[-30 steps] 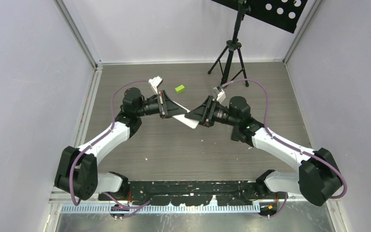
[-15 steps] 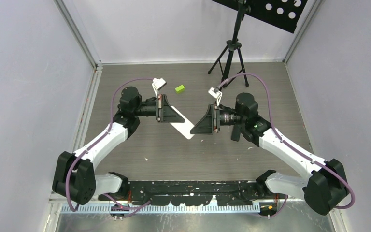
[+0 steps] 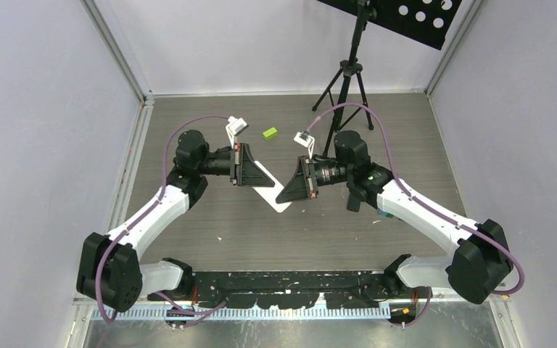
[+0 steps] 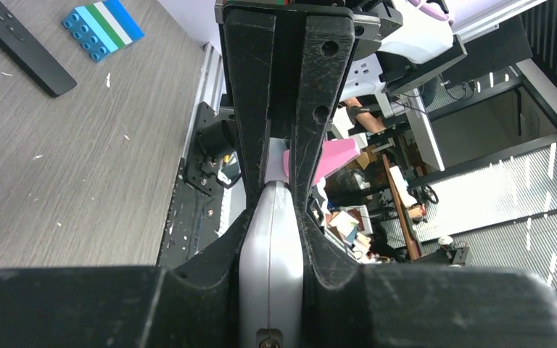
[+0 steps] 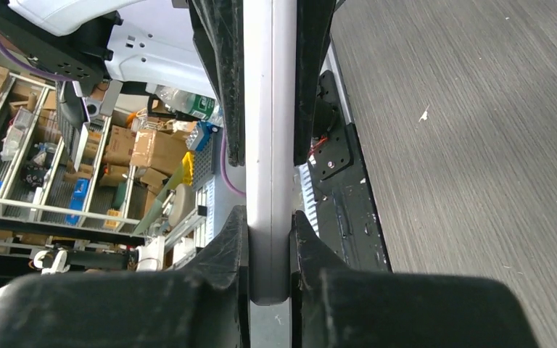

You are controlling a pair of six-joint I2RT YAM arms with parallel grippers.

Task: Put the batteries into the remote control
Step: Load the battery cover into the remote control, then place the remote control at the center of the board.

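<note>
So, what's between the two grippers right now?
A slim white plastic bar, clamped by the left gripper and right gripper; clear in top and wrist views.

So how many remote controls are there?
2. A white remote is clamped between the left gripper and the right gripper; a black remote lies on the table, seen by the left wrist and top cameras. Others may be hidden.

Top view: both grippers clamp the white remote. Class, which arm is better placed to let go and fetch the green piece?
Left, probably: the green piece lies nearer the left gripper than the right gripper, which could hold the white remote alone.
</note>
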